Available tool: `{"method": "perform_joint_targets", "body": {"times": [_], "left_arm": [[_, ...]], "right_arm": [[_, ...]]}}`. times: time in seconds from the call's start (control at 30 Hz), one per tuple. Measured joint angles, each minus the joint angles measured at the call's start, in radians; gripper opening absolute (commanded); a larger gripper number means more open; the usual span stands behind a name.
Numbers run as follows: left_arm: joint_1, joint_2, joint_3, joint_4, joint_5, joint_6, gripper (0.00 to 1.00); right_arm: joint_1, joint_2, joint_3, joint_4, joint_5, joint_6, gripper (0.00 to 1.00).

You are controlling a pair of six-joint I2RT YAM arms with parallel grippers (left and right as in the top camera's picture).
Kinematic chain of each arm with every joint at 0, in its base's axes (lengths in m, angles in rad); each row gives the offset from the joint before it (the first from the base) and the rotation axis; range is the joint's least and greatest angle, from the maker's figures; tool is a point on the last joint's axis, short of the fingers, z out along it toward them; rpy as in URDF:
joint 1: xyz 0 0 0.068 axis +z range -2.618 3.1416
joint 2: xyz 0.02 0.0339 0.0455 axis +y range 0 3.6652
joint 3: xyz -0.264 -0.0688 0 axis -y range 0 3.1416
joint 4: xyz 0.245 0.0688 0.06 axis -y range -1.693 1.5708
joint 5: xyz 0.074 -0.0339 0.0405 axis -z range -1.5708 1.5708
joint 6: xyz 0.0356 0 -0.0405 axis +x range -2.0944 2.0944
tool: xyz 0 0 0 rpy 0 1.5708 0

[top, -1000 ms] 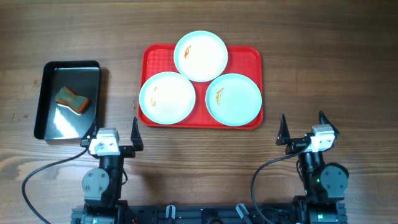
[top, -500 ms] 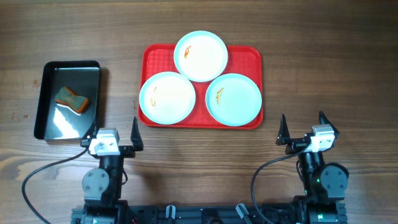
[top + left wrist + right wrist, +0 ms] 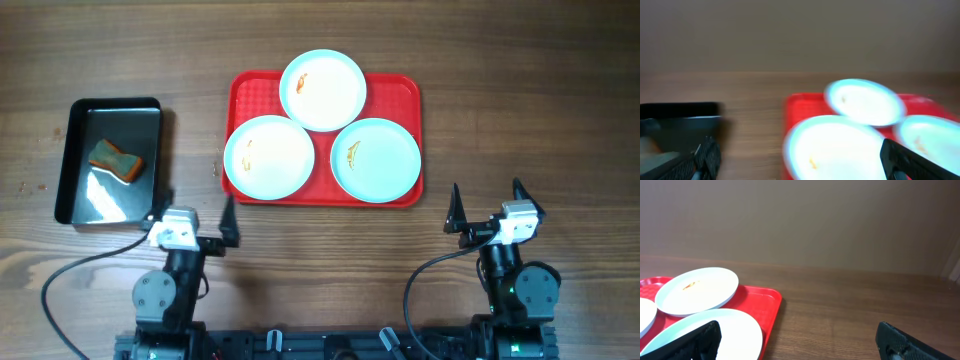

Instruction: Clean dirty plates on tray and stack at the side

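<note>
Left gripper [image 3: 193,212] has swung toward the large red rectangular plastic tray [image 3: 400,92].
It and the right gripper [image 3: 488,204] gape wide, empty, short of the tray.

The plates [image 3: 268,156] are pale blue-white, orange-smeared; the tray [image 3: 400,95] red.

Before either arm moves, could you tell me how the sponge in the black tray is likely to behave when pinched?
The sponge looks soft and waisted, so it will probably squash and feel light. The black tray shines as if wet, so the sponge may be soggy and drip.
</note>
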Motion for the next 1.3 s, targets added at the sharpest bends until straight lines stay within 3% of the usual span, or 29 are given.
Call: {"method": "perform_joint_targets", "body": {"times": [0.07, 0.1, 0.13, 0.37, 0.43, 0.57, 0.67, 0.7, 0.77, 0.87, 0.93, 1.03, 1.1, 1.3], "left_arm": [[-0.001, 0.0, 0.0, 0.029, 0.191, -0.085, 1.0], [-0.001, 0.0, -0.002, 0.064, 0.399, -0.184, 1.0], [-0.001, 0.0, -0.003, 0.106, 0.502, -0.241, 1.0], [-0.001, -0.002, 0.01, 0.629, 0.747, -0.48, 1.0], [-0.001, -0.001, 0.036, 0.611, 0.758, -0.499, 1.0], [0.057, 0.071, 0.34, 0.232, 0.769, -0.372, 1.0], [0.137, 0.248, 0.652, -0.225, 0.642, -0.193, 1.0], [0.161, 0.362, 0.798, -0.456, 0.547, -0.156, 1.0], [0.189, 0.608, 1.028, -0.724, 0.399, -0.109, 1.0], [0.192, 0.955, 1.285, -0.995, 0.299, -0.078, 1.0], [0.192, 1.072, 1.333, -1.033, 0.254, -0.088, 1.0], [0.227, 1.287, 1.489, -1.131, 0.112, -0.217, 1.0], [0.292, 1.497, 1.687, -1.241, 0.016, -0.294, 1.0], [0.406, 1.88, 1.76, -1.173, -0.094, -0.352, 1.0]], "right_arm": [[0.0, 0.0, 0.0, 0.0, 0.0, 0.0, 1.0], [0.0, 0.0, 0.0, 0.0, 0.0, 0.0, 1.0], [0.0, 0.0, 0.0, 0.0, 0.0, 0.0, 1.0], [0.0, 0.001, 0.0, 0.0, 0.0, 0.0, 1.0], [0.0, 0.001, 0.0, 0.0, 0.0, 0.0, 1.0], [0.0, 0.001, 0.0, 0.0, 0.0, 0.0, 1.0], [0.0, 0.002, 0.0, 0.001, 0.0, 0.0, 1.0], [0.0, 0.002, 0.0, 0.0, 0.0, 0.0, 1.0], [0.0, 0.003, 0.0, 0.0, 0.0, 0.0, 1.0], [0.0, 0.003, 0.0, 0.0, 0.0, 0.0, 1.0], [0.0, 0.003, 0.0, 0.0, 0.0, 0.0, 1.0], [0.0, 0.003, 0.0, 0.0, 0.0, 0.0, 1.0], [0.0, 0.003, 0.0, 0.0, 0.0, 0.0, 1.0], [0.0, 0.003, 0.0, 0.0, 0.0, 0.0, 1.0]]}}
